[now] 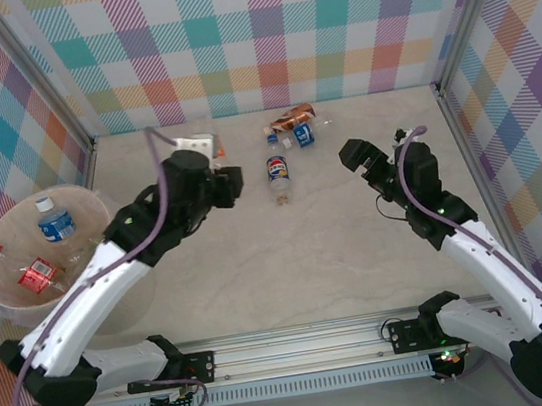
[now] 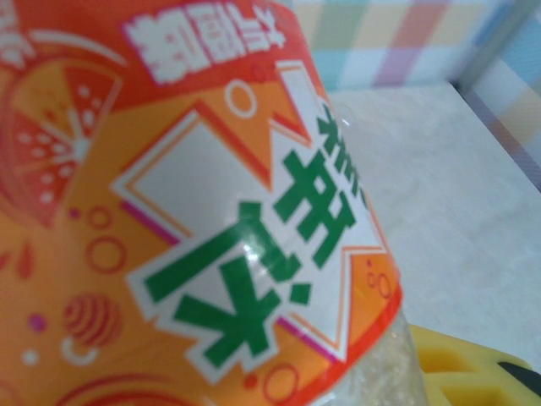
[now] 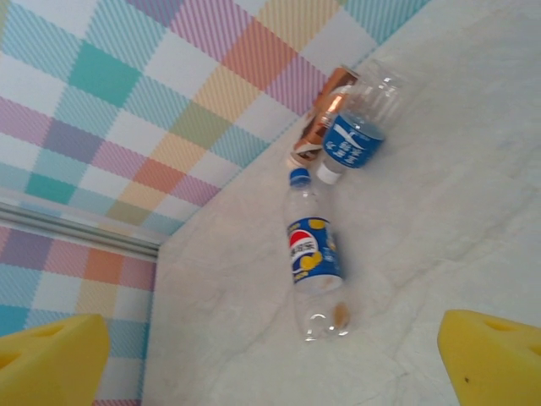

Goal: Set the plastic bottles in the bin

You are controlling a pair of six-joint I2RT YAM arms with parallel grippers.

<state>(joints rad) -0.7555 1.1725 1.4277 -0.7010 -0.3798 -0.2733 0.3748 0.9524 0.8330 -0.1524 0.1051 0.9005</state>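
Because the left gripper [image 1: 220,182] shows one pad [image 2: 461,372] with an orange-labelled bottle [image 2: 211,220] hard against it, I cannot tell whether it is clamped or just alongside. Right gripper [image 1: 357,155]: spread wide, empty, pads [image 3: 51,359] well apart.

Pepsi bottle [image 3: 314,254] lies flat at its 9 o'clock in the top view. Blue-labelled bottle [image 3: 355,139] and crushed brown bottle [image 3: 325,110] sit touching toward the table's [image 1: 289,261] 12 o'clock. Bin [image 1: 7,301] at 9 o'clock, bottles inside.

Judgement: empty, light, thin-walled, slick, and likely to roll. Take it gently across the labelled mid-body.
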